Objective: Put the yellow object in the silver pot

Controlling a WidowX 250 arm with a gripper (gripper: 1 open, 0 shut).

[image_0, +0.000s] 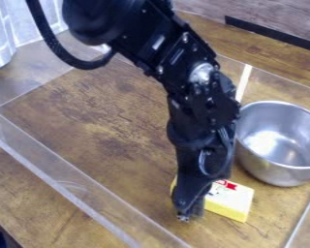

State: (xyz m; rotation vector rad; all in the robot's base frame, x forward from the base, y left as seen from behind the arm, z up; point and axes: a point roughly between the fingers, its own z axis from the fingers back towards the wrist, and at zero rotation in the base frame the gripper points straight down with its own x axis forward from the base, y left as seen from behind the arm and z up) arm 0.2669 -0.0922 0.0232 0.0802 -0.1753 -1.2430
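A black, jointed robot arm reaches from the upper left down to the near right part of a worn brown wooden worktop, its claw pointing straight down at the surface. The claw sits at the left end of a small rectangular yellow block with a red-and-white label on its top face, which lies flat on the wood close to the near edge and the near right corner. The fingertips are down at the level of the block and set against its left end, and the jaws appear partly closed about that end, though the arm's own bulk hides the contact, so I cannot tell for certain whether the block is gripped; it rests on the worktop, not lifted. Just beyond the block, toward the right edge, stands a round shiny silver metal pot with smooth curved walls, its mouth open upward and nothing visible inside but reflections. The block and the pot are near each other but apart, with a strip of bare wood between them. A clear plastic wall runs along the near side of the worktop, from the left edge toward the near corner, and the arm's lower link stands between this wall and the pot.
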